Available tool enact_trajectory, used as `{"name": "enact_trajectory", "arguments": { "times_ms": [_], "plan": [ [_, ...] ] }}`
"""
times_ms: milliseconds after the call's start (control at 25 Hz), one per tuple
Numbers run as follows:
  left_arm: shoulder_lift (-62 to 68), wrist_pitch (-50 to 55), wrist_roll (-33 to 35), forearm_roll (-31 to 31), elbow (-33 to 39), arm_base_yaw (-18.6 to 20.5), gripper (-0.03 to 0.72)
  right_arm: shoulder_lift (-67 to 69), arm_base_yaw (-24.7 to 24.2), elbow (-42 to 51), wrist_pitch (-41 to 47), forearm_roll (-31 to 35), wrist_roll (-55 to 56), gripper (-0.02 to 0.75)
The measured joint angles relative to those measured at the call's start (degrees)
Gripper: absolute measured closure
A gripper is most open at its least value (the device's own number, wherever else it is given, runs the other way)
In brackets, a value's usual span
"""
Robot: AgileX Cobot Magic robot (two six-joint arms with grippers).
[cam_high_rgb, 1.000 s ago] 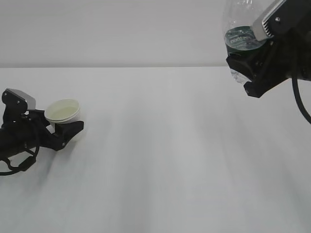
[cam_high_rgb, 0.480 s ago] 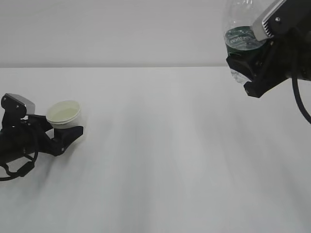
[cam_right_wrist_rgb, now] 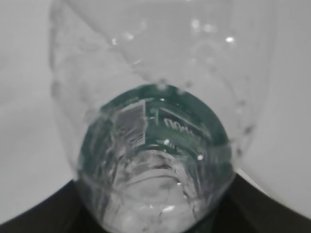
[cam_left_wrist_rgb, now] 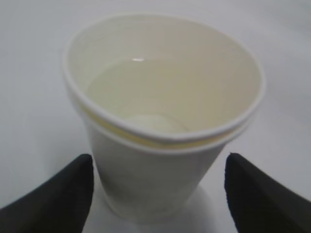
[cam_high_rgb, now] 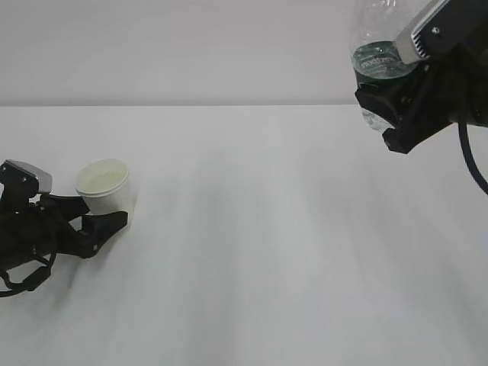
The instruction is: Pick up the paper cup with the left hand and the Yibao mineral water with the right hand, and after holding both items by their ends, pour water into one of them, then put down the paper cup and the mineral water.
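The white paper cup (cam_high_rgb: 104, 187) stands upright on the table at the left, with a little clear liquid in it (cam_left_wrist_rgb: 146, 92). My left gripper (cam_high_rgb: 99, 213) lies low around its base, open; in the left wrist view each black fingertip (cam_left_wrist_rgb: 73, 187) stands apart from the cup wall. At the top right my right gripper (cam_high_rgb: 380, 114) is shut on the Yibao mineral water (cam_high_rgb: 377, 57) and holds it high above the table. The right wrist view looks along the clear ribbed bottle (cam_right_wrist_rgb: 155, 145) to its green label, with my right gripper (cam_right_wrist_rgb: 155, 216) at its near end.
The white table (cam_high_rgb: 267, 252) runs back to a plain pale wall. Nothing else lies on it between the two arms.
My left gripper has sunk lower and drawn slightly left, and the cup now shows more of its side wall. The right arm and bottle have not moved.
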Motion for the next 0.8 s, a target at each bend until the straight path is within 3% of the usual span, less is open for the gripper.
{"name": "enact_trajectory", "arguments": {
  "times_ms": [800],
  "plan": [
    [-1.1,-0.1,1.5,-1.2,3.1,2.3,0.095,0.0,0.0,0.0,0.0,0.0,-0.6,0.327]
  ]
}}
